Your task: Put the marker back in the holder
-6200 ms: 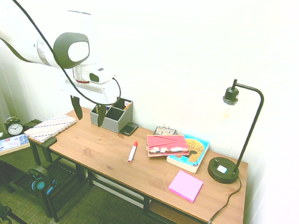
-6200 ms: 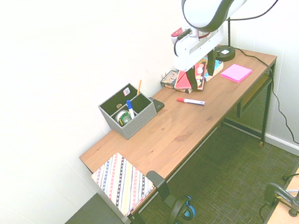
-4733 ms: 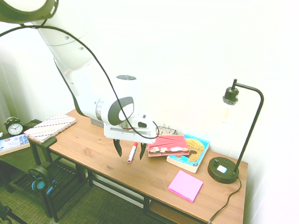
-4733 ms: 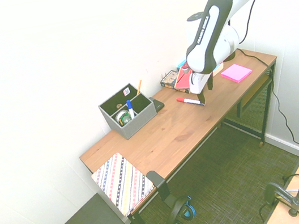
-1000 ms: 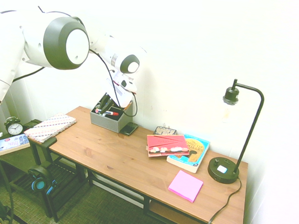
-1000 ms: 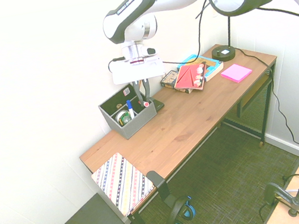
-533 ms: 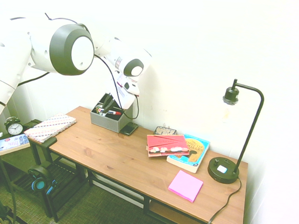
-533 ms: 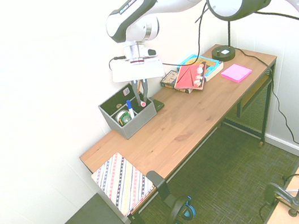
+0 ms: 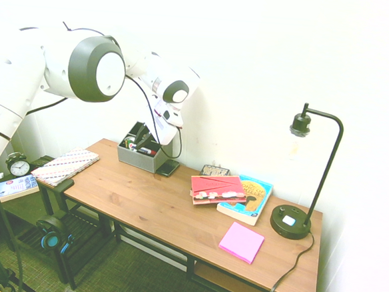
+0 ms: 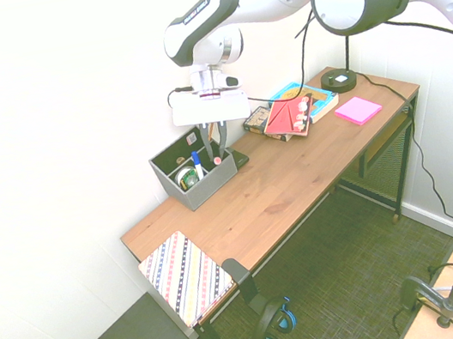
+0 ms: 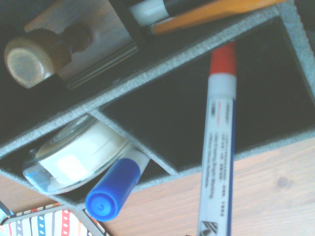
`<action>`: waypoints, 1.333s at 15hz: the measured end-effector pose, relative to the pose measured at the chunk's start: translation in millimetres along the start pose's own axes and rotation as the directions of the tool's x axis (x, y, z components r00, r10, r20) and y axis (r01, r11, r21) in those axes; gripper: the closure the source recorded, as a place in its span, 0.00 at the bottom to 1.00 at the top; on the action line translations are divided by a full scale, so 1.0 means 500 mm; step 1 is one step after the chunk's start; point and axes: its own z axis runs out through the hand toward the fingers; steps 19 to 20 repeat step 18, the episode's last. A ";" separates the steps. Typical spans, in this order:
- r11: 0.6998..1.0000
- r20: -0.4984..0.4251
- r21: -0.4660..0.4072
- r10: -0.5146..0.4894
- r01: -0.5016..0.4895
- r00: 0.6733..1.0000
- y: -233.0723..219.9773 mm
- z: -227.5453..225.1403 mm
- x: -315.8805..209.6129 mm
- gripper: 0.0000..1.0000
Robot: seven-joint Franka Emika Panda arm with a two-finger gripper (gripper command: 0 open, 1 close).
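Observation:
The grey holder stands at the back left of the desk against the wall. My gripper hangs just above its right-hand part, shut on the marker. The marker's red cap points down into the box. In the wrist view the marker slants over an empty dark compartment, divided off by the holder walls. Neighbouring compartments hold a blue-capped marker, a tape roll, a wooden stamp and an orange pencil.
A dark flat phone lies right beside the holder. Red and yellow books, a pink note pad and a black desk lamp sit further right. A striped notebook rests at the desk's left end.
The marker was lifted from the middle of the desk and carried to the holder. Over the last second the gripper shifted slightly above the holder and the marker tilted further down.

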 end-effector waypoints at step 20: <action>0.931 -0.647 -0.108 -0.333 0.350 0.686 0.379 -0.313 -0.224 0.00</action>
